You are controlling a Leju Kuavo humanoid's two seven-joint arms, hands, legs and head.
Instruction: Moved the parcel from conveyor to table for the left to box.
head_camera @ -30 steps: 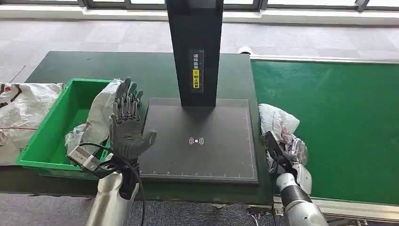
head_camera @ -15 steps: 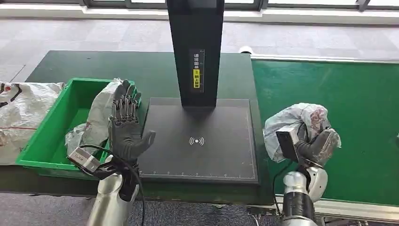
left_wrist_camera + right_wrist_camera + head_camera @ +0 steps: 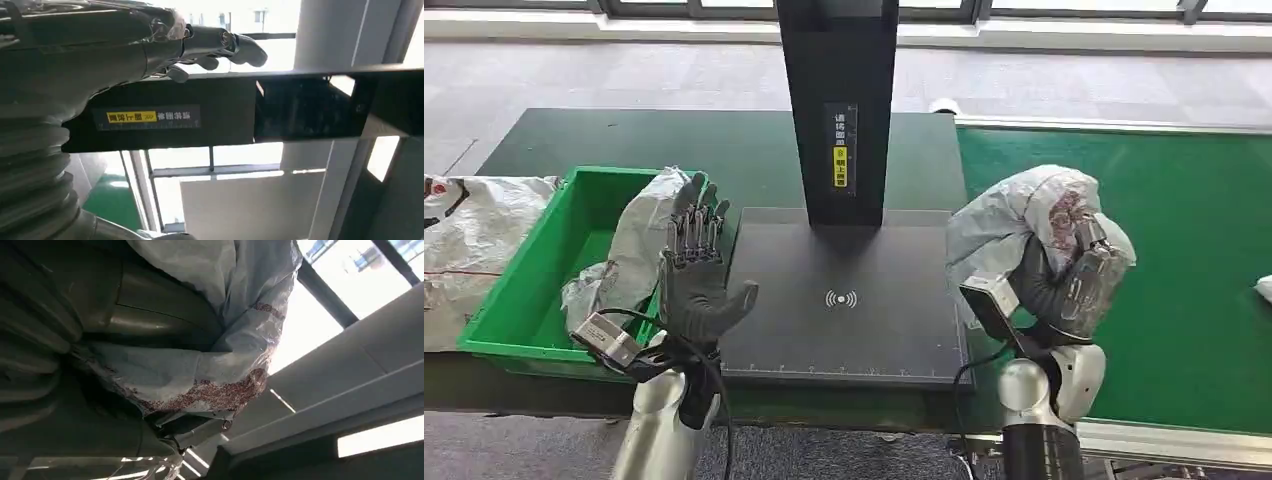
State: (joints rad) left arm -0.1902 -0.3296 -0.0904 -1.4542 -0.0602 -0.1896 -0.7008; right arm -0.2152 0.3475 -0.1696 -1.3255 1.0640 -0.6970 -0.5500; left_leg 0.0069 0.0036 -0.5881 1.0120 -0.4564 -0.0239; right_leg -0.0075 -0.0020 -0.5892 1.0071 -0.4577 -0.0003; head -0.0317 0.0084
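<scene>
My right hand (image 3: 1069, 280) grips a crumpled white plastic parcel (image 3: 1014, 220) with red-brown print, held up in the air over the seam between the black scan pad (image 3: 844, 300) and the green conveyor (image 3: 1164, 250). In the right wrist view the parcel (image 3: 210, 360) bulges out of my right hand (image 3: 100, 340). My left hand (image 3: 692, 270) stands upright with its fingers spread and holds nothing, between the green box (image 3: 529, 290) and the pad. The left wrist view has my left hand (image 3: 125, 45) stretched in front of the black post (image 3: 210, 115).
A tall black scanner post (image 3: 839, 110) rises from the back of the pad. The green box holds another white parcel (image 3: 629, 250). A woven sack (image 3: 469, 235) lies left of the box. A small white item (image 3: 1262, 290) sits at the conveyor's right edge.
My right hand has lifted the parcel off the conveyor and carried it up and leftward toward the pad. The left hand has stayed in place.
</scene>
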